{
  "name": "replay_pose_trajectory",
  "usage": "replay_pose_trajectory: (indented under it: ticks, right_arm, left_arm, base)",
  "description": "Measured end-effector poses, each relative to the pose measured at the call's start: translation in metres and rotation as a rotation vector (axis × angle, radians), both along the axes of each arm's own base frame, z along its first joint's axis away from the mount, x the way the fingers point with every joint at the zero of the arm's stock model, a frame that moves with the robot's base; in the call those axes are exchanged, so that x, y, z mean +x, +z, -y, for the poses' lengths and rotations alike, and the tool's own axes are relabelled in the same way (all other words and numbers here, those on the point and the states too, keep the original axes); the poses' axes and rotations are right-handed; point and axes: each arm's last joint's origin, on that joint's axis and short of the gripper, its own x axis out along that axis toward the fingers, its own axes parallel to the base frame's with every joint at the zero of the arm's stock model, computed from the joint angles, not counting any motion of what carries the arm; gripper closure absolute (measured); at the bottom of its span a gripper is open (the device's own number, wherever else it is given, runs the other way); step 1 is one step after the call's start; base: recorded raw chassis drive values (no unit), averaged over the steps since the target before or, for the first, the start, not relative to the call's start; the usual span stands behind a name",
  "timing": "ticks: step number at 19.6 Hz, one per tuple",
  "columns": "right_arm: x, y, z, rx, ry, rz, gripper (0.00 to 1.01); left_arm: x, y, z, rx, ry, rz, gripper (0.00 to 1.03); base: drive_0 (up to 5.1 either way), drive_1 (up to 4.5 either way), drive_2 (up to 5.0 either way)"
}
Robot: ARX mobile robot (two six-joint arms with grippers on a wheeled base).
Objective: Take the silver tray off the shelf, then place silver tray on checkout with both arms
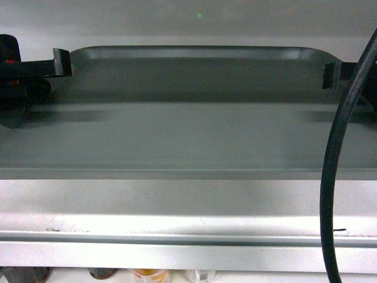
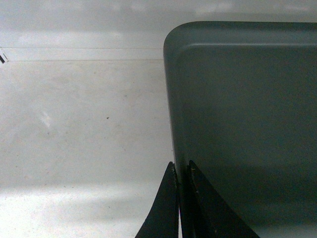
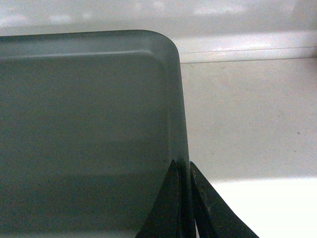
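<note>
The silver tray (image 1: pixel 188 124) fills the head view, a wide grey-silver sheet with a low rim, lying over the white shelf (image 1: pixel 177 218). My left gripper (image 1: pixel 62 62) is shut on the tray's left rim near the far corner. In the left wrist view the left gripper (image 2: pixel 181 171) pinches that rim of the tray (image 2: pixel 247 114), one finger on each side. My right gripper (image 1: pixel 330 75) is shut on the right rim. The right wrist view shows the right gripper (image 3: pixel 182 168) clamped on the tray's (image 3: pixel 84 134) right edge. The checkout is out of view.
A thick black cable (image 1: pixel 333 177) hangs down the right of the head view. Bottle tops (image 1: pixel 150 275) show on a lower level under the shelf's front lip. White shelf surface (image 2: pixel 84 129) lies left of the tray, and more of it (image 3: pixel 247 119) to its right.
</note>
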Motion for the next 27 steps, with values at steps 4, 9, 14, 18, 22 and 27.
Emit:
replay_pose_trajectory:
  ticks: [4,9,14,18,22,27]
  right_arm:
    - [0.0000,0.0000,0.0000,0.000,0.000,0.000,0.98]
    - [0.0000,0.0000,0.0000,0.000,0.000,0.000,0.98]
    - [0.0010,0.0024,-0.0004,0.003,0.000,0.009,0.98]
    - [0.0012,0.0028,-0.0005,0.003,0.001,0.010,0.98]
    - [0.0010,0.0034,-0.0005,0.004,0.000,0.013,0.98]
    - [0.0012,0.0038,-0.0005,0.002,-0.003,0.012,0.98]
  left_arm:
    - [0.0000,0.0001,0.0001,0.000,0.000,0.000,1.00]
    - [0.0000,0.0000,0.0000,0.000,0.000,0.000,1.00]
    - [0.0003,0.0007,0.0000,-0.001,0.001,0.006,1.00]
    - [0.0003,0.0008,0.0001,-0.001,0.002,0.006,1.00]
    - [0.0000,0.0014,0.0005,0.000,0.003,0.007,1.00]
    - [-0.0003,0.0023,0.0013,0.001,0.002,0.010,1.00]
  base:
    - [0.0,0.00,0.0]
    - [0.0,0.00,0.0]
    - [0.0,-1.52,1.6]
    - [0.1,-4.15,4.3]
    - [0.1,-4.26,4.4]
    - [0.1,-4.20,4.4]
